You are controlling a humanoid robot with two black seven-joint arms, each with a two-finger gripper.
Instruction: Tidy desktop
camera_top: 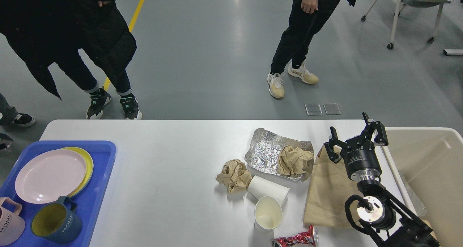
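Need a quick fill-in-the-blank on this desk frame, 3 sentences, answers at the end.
1. The pink plate lies on top of a ______ plate inside the blue tray.
2. One crumpled brown paper ball sits on the sheet of ______.
3. The right end effector hangs over the desktop with its fingers ______, holding nothing.

Missing words: yellow; foil; open

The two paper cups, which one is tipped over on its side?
The upper paper cup, beside the crumpled paper ball. The other cup shows its open mouth.
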